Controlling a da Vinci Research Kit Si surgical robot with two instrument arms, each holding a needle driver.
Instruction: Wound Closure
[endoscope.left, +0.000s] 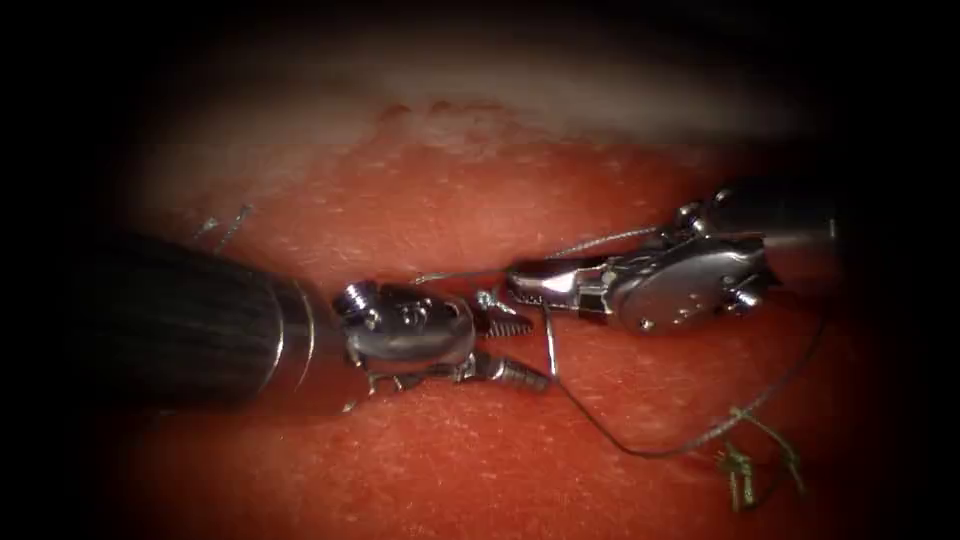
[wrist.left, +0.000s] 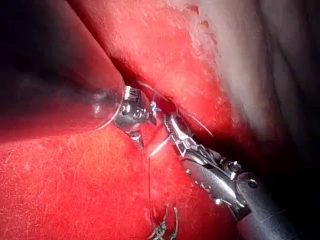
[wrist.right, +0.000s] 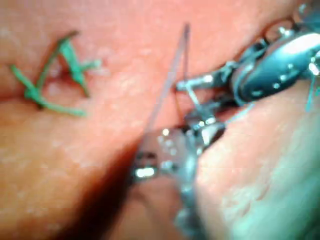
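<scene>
The wet, glistening pork-belly tissue (endoscope.left: 480, 470) is deep red, fading to pale pinkish-white at the far edge. A knotted green thread stitch (endoscope.left: 745, 465) lies near right. Both polished silver metal tools have ridged tips; the left shaft (endoscope.left: 170, 320) is black.

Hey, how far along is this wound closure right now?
Done: one knotted stitch on the right. In hand: right claw shut on thread looping past that knot; left claw open, holding nothing. Left: the cut by the tools looks unclosed, so more stitches likely.
</scene>
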